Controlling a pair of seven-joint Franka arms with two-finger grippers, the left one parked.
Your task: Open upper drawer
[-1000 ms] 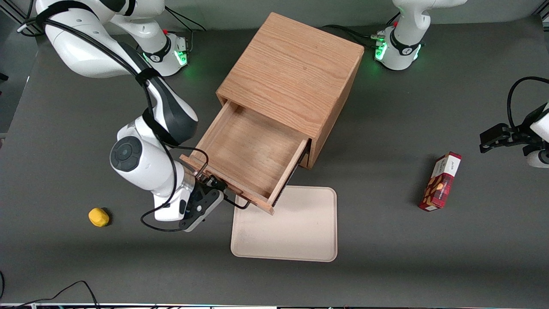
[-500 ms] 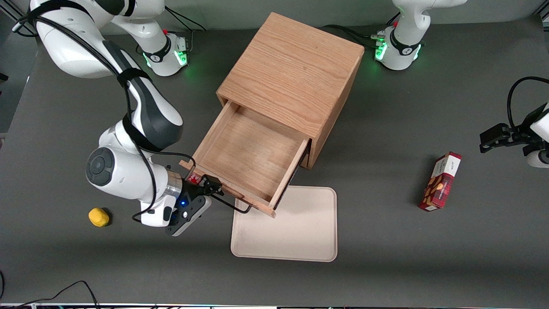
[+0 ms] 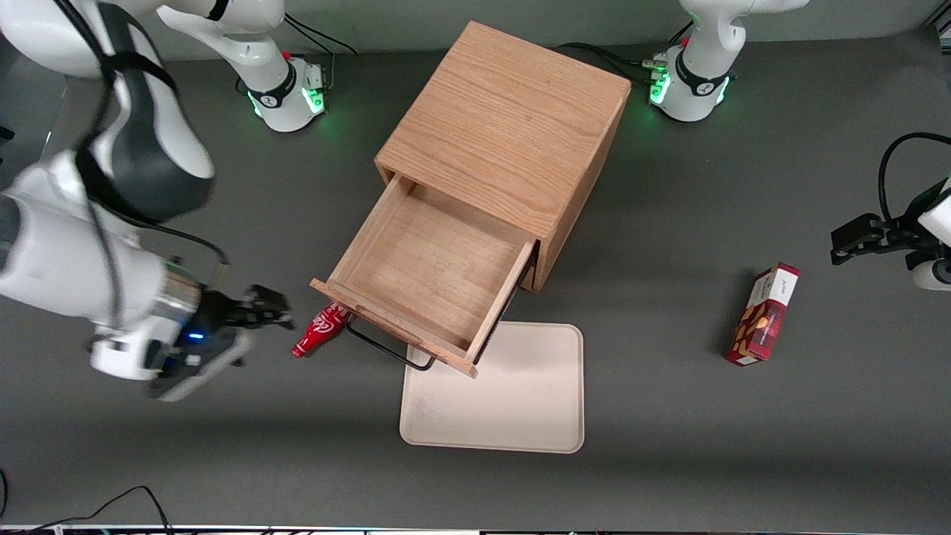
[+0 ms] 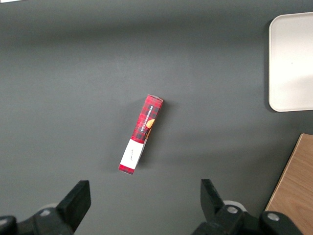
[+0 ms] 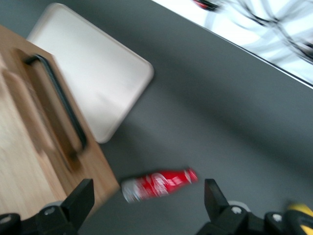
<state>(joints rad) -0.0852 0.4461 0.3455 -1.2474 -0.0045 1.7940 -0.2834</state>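
Lower drawer (image 3: pixel 513 301) — mostly hidden under upper drawer (image 3: pixel 427 279)

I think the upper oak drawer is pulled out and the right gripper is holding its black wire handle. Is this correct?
Not quite. The upper oak drawer is pulled out, but the right gripper is not holding its black wire handle; the front view shows it apart from the drawer, toward the working arm's end of the table, with a red bottle lying between them.

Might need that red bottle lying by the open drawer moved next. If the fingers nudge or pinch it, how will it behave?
The red bottle lies on its side on the flat table, so a sideways nudge will probably roll it. Its round, glossy-looking body may slip in a pinch. It touches or nearly touches the upper drawer front's corner, which could block one direction. The gripper hovers open nearby.
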